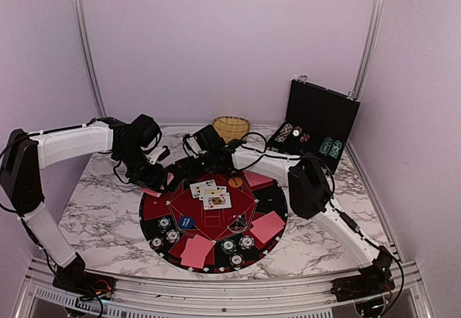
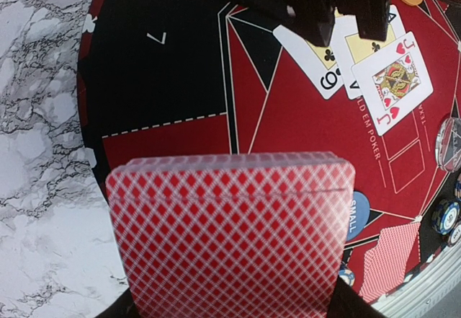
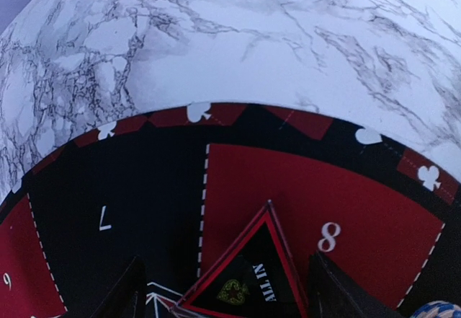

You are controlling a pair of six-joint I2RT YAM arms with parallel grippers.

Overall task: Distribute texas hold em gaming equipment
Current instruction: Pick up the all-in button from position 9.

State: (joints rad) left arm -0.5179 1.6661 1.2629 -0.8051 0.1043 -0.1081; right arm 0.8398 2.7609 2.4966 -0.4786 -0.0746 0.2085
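My left gripper (image 1: pixel 153 179) is shut on a deck of red-backed cards (image 2: pixel 230 231) at the left edge of the round mat (image 1: pixel 216 221). The deck hides the fingertips. My right gripper (image 1: pixel 204 148) is low over the mat's far left part; in the left wrist view it (image 2: pixel 338 4) hangs above three face-up cards (image 2: pixel 374 69). Its fingers (image 3: pixel 130 296) stand wide apart, with a black-and-red triangular "ALL IN" marker (image 3: pixel 252 282) between them and a gap on the left side. A blue disc (image 1: pixel 186 222), an orange disc (image 1: pixel 235 182), chips (image 1: pixel 238 244) and red-backed card piles (image 1: pixel 196 251) lie on the mat.
An open black case (image 1: pixel 320 112) with chip stacks (image 1: pixel 331 147) stands at the back right. A wicker basket (image 1: pixel 230 127) sits at the back centre. The marble table (image 1: pixel 101 210) ends at metal rails in front.
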